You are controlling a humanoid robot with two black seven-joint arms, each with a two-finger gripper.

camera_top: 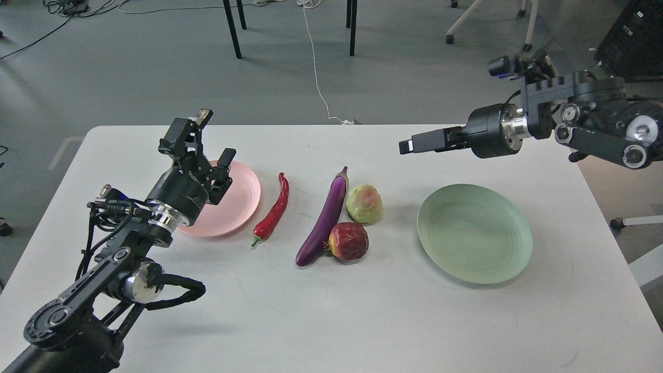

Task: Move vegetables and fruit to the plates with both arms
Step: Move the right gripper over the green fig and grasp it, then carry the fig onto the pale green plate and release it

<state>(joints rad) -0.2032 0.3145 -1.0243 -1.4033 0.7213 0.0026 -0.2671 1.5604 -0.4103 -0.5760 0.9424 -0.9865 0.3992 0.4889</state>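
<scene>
The purple eggplant (323,217) lies in the middle of the white table. The red chili pepper (273,210) lies to its left. The yellow-green fruit (364,203) and the dark red fruit (349,241) rest against the eggplant's right side. The pink plate (241,199) at the left and the green plate (474,233) at the right hold nothing. My left gripper (215,137) is open and empty above the pink plate's left part. My right gripper (409,146) hangs high over the table's back right, pointing left and seen side-on, so its fingers cannot be told apart.
The white table (331,321) shows bare surface along the front. Its right edge runs close to the green plate. Behind it on the grey floor are chair legs (233,28), a white cable (316,67) and a black box (634,36).
</scene>
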